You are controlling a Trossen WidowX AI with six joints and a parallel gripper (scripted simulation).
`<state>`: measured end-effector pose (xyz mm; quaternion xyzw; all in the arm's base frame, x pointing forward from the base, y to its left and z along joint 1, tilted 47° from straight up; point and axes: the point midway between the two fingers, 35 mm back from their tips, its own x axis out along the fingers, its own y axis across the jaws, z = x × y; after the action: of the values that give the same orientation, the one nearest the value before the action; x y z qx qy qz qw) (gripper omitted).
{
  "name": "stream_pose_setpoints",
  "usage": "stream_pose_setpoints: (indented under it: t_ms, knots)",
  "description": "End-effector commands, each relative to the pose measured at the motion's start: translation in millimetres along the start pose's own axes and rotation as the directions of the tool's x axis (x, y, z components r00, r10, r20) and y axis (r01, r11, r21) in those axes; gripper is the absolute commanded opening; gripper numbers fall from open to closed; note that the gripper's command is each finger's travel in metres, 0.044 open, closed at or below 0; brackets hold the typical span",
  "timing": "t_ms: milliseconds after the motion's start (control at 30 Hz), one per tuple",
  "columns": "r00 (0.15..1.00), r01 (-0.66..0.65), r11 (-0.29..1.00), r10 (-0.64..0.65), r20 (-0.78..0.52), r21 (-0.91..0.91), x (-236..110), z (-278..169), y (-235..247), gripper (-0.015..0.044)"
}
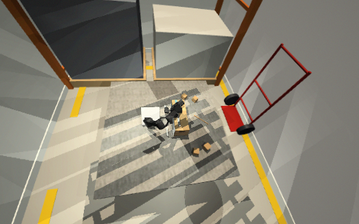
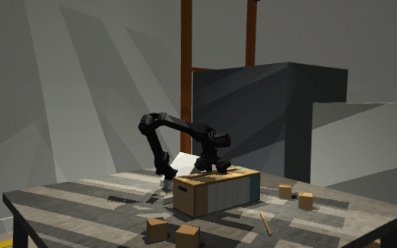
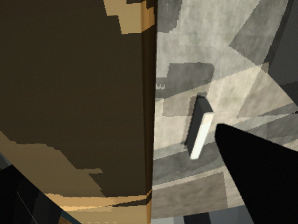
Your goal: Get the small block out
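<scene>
Hovering over the top of the box on the desk, claw spread wide and gripping nothing. Straddling the box's rear upper edge, judging by the wrist view: one dark finger hanging at about 4 o'clock over the desk, the box's shaded lid filling the 9 o'clock half. Working the first step, getting the block out; block itself not visible in any view, presumably on the shelf behind the clear front, though impossible to confirm. Next, probably reaching into the slot along the lid and nudging the block toward the open end, not the closed pocket; which end is which not readable here. Keeping contact light, avoiding shifting the box.
</scene>
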<state>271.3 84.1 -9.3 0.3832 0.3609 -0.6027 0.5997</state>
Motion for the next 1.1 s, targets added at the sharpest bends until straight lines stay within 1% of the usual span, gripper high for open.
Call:
stream_pose_setpoints:
  t_ms: [0,1067]
  knots:
    - [1.0,0.002,1.0,-0.002,-0.004,0.005,2,-5,0,0.04]
    - [1.0,0.002,1.0,-0.002,-0.006,0.005,12,-35,0,0.04]
